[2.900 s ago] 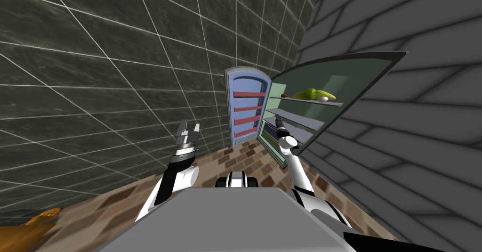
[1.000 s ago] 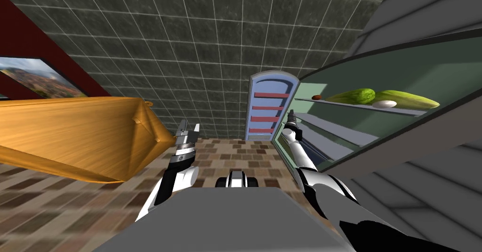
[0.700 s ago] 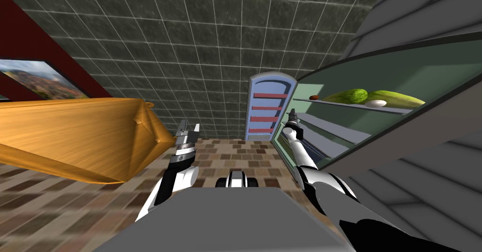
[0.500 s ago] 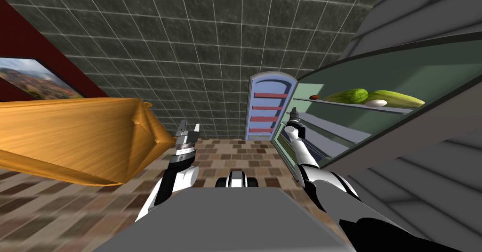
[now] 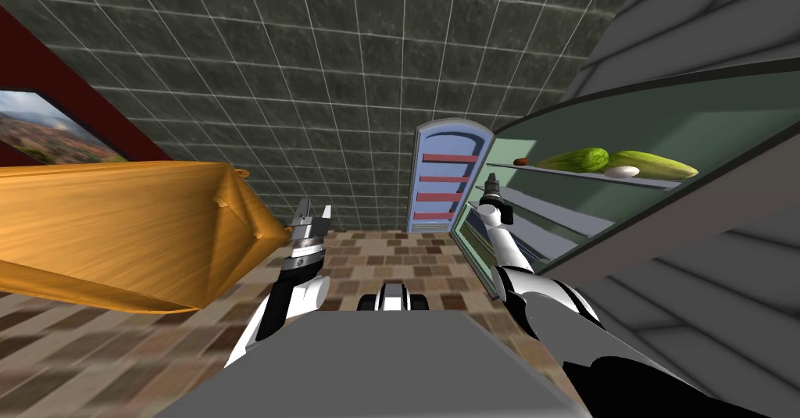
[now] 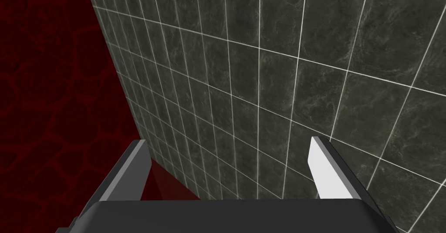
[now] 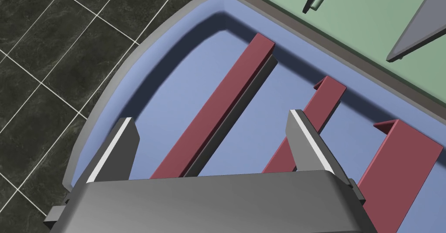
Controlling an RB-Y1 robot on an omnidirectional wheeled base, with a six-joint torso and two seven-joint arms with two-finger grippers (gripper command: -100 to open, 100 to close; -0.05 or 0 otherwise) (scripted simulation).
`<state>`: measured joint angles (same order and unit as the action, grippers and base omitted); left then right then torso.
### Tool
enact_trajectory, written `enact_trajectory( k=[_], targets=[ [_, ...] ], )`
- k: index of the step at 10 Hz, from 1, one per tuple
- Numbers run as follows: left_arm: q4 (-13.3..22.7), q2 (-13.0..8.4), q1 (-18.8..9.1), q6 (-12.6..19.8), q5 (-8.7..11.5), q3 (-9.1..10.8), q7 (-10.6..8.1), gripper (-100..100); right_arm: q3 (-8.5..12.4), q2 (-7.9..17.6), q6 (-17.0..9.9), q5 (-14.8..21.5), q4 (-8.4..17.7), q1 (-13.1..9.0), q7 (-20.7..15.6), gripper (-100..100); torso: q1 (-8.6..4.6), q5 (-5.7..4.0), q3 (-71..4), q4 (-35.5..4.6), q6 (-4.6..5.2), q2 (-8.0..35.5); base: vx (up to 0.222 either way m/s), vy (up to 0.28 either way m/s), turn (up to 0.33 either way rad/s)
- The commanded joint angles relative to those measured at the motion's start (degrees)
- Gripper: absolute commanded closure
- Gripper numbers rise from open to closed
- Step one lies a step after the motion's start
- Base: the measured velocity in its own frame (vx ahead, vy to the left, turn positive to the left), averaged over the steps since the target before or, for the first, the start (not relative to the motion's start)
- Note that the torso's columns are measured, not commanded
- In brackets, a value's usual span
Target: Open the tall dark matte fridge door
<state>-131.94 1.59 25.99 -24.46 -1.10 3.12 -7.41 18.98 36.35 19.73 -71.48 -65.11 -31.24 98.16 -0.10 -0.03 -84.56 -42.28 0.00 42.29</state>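
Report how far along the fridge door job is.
Done: the fridge door stands swung wide, its blue inner face and red rails showing, the cucumbers on the shelf exposed. In hand: the right gripper is open, pointing at that inner face, gripping nothing; the left gripper hangs open, idle. Left: apparently only pulling the right arm back.

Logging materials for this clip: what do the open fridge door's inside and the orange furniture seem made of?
Fridge door: flat matte blue with red rails, probably plastic; no texture confirms it. Orange furniture: wood, by its streaked grain, faintly glossy.
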Motion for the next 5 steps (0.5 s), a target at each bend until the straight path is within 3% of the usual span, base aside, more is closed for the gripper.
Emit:
enact_trajectory(
  k=[1, 5],
  targets=[
    [0.00, 0.00, 0.00, 0.00, 0.00, 0.00, 0.00, 0, -0.01, -0.01, 0.02, 0.01, 0.00, 0.00, 0.01, 0, 0.01, 0.00, -0.01, 0.00, 0.01, -0.01, 0.000, 0.000, 0.000],
    [0.00, 0.00, 0.00, 0.00, 0.00, 0.00, 0.00, 0, -0.01, -0.01, 0.02, 0.01, 0.00, 0.00, 0.01, 0, 0.11, 0.04, -0.01, 0.00, 0.00, -0.01, 0.000, 0.000, 0.000]
  ],
)
